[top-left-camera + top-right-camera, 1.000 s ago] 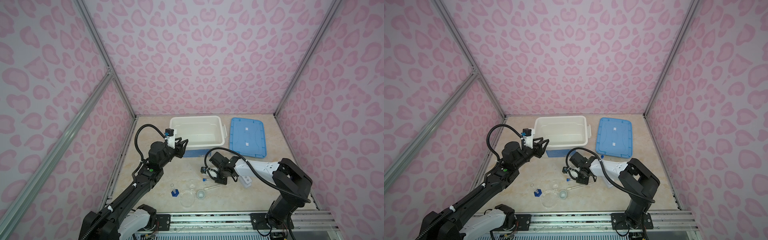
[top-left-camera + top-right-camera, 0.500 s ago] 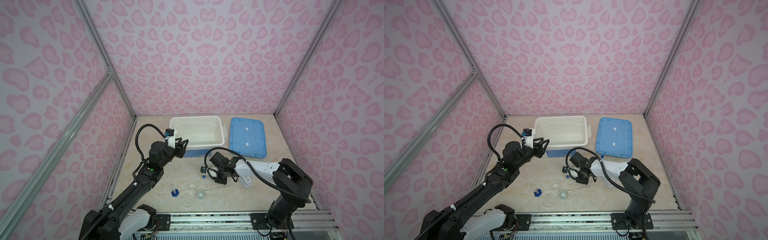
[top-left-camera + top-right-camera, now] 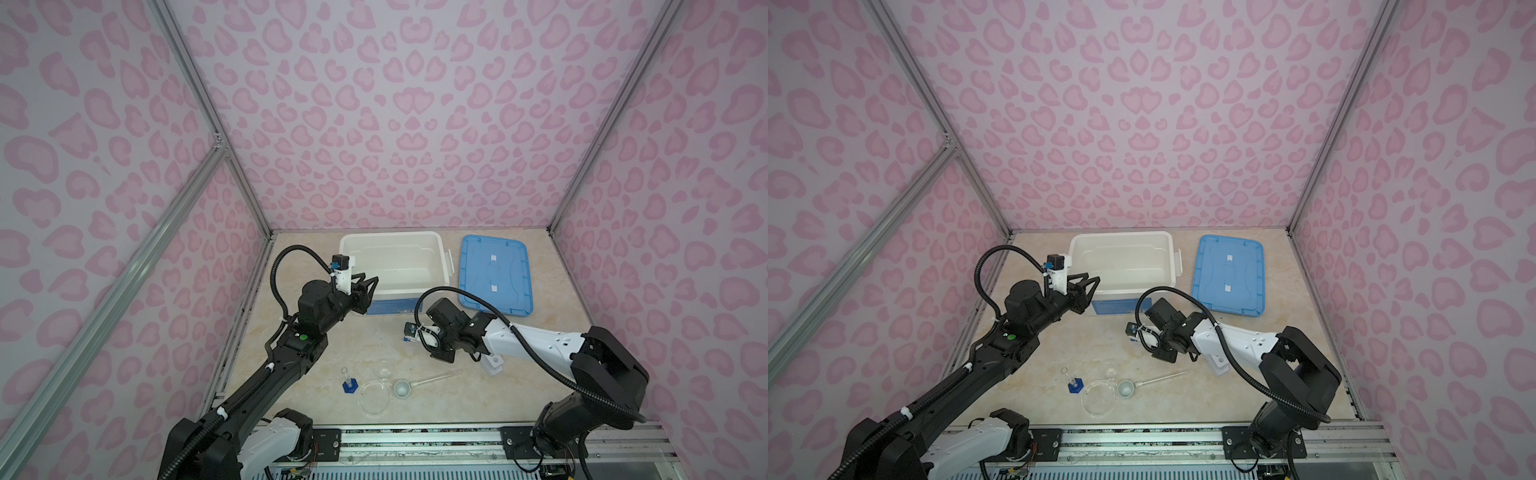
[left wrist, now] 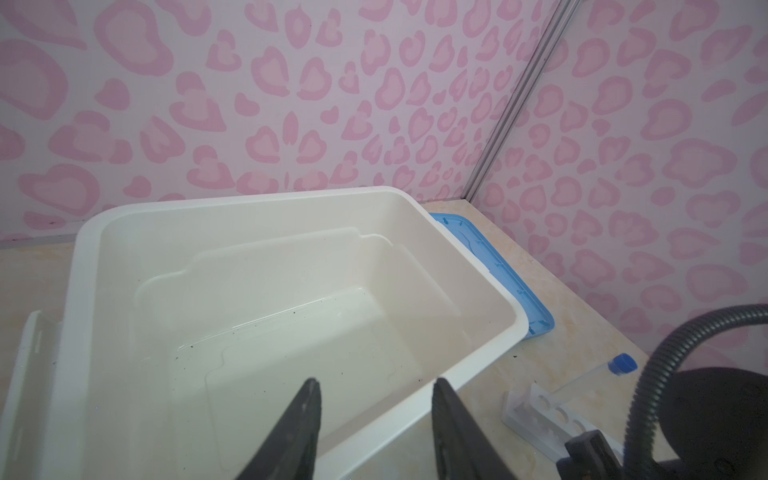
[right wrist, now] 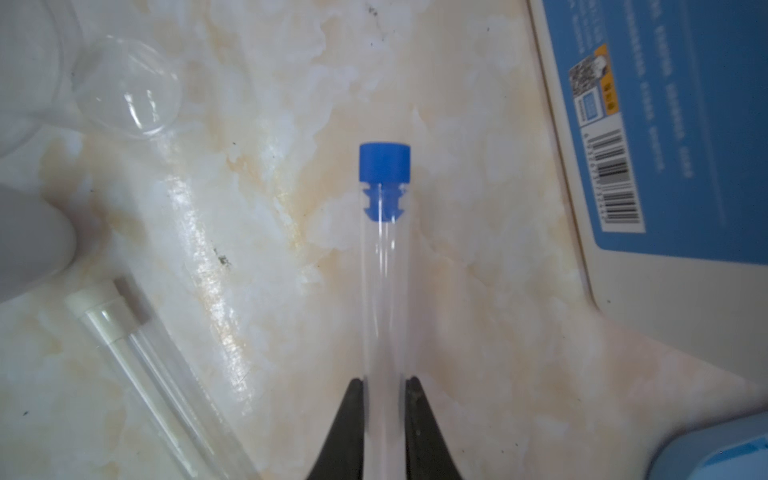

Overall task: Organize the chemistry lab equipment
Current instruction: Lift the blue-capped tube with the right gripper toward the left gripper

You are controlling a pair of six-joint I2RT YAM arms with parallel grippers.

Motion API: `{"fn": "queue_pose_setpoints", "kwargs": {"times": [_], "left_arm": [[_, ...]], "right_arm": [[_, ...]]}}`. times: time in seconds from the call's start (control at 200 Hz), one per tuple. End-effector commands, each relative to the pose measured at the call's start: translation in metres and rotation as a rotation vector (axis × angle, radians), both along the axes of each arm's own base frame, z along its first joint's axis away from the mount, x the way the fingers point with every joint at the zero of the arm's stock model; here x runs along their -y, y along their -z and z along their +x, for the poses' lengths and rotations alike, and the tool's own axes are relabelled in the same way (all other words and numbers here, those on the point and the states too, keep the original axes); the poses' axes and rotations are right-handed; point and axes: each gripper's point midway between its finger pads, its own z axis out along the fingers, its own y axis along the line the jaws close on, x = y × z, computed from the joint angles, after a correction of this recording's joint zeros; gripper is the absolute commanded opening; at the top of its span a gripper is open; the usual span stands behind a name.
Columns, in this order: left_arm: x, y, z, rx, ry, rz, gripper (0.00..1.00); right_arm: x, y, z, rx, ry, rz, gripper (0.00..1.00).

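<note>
Up front the round dish (image 3: 374, 401), small cup (image 3: 402, 388) and blue-based cylinder (image 3: 349, 385) sat loose; mid-table the right gripper (image 5: 384, 386) was clamped on a blue-capped test tube (image 5: 384, 270), so pickup looked like the step; next it'd need lifting and standing in the white rack (image 4: 536, 417) nearby; farther back the left gripper (image 4: 376, 380) hung open over the bin (image 4: 249, 199).

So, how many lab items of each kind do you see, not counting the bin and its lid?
Test tubes: 3, two blue-capped test tubes and the white-capped test tube
White tube rack: 1
Blue-based cylinder: 1
Clear round dish: 1
Small whitish cup: 1
Small clear round piece, kind unclear: 1
Total: 8
</note>
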Motion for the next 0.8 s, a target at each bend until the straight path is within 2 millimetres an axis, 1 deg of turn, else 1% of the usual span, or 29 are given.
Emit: {"fn": "queue_pose_setpoints", "kwargs": {"times": [0.0,0.125,0.205,0.405,0.55,0.6,0.62,0.73,0.795], "left_arm": [[0.005,-0.014,-0.001,0.034,0.028,-0.024,0.46],[0.008,-0.015,-0.002,0.029,0.051,-0.028,0.46],[0.014,-0.016,-0.005,0.02,0.092,-0.024,0.46],[0.029,-0.019,-0.012,0.0,0.193,-0.034,0.46],[0.045,-0.022,-0.019,-0.031,0.31,-0.007,0.46],[0.049,-0.029,-0.021,-0.019,0.344,-0.011,0.46],[0.05,-0.025,-0.024,-0.045,0.358,-0.008,0.46],[0.061,-0.034,-0.034,-0.051,0.448,-0.031,0.46],[0.066,-0.037,-0.039,-0.06,0.484,-0.033,0.45]], "right_arm": [[-0.006,-0.011,0.004,0.023,0.021,0.061,0.16],[-0.008,-0.025,0.007,0.058,0.044,0.112,0.16],[-0.009,-0.034,0.009,0.08,0.06,0.148,0.16],[-0.008,-0.068,0.022,0.203,0.141,0.279,0.16],[-0.003,-0.092,0.029,0.299,0.203,0.404,0.15],[-0.002,-0.1,0.03,0.32,0.216,0.443,0.15],[-0.002,-0.103,0.031,0.328,0.221,0.455,0.15],[0.001,-0.116,0.034,0.367,0.246,0.516,0.15],[0.002,-0.129,0.037,0.397,0.261,0.572,0.15]]}}
